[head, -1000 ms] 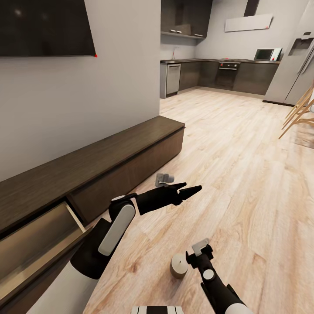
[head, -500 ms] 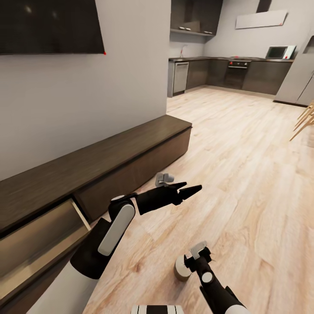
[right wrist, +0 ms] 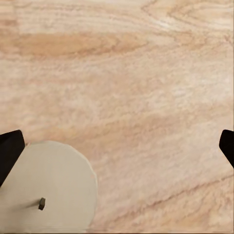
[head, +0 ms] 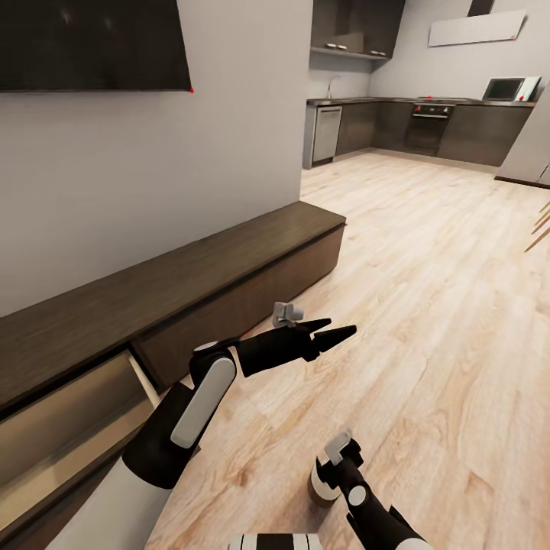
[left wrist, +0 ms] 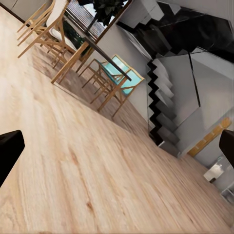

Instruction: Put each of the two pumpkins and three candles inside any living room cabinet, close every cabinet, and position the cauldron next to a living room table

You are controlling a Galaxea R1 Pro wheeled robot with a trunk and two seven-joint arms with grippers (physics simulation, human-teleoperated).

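A candle (head: 318,489), a short dark cylinder with a pale round top, stands on the wood floor in front of me. My right gripper (head: 330,475) hovers over it, open; in the right wrist view the candle (right wrist: 48,190) sits off toward one fingertip (right wrist: 9,146), not centred between the two. Further out, above the floor, my left gripper (head: 338,330) is open and holds nothing. The long dark-brown cabinet (head: 191,275) runs along the wall on the left. One of its drawers (head: 61,428) is pulled open at the near end, showing a pale interior. Pumpkins and cauldron are out of view.
A dark TV (head: 92,46) hangs on the wall above the cabinet. The kitchen (head: 428,122) lies at the far end of the wood floor. The left wrist view looks across the floor to a dining table with wooden chairs (left wrist: 73,44) and a dark staircase (left wrist: 161,97).
The head view has swung slightly, shifting the room to the right. My right gripper has moved over the candle, which stood beside it before. The left arm holds its pose.
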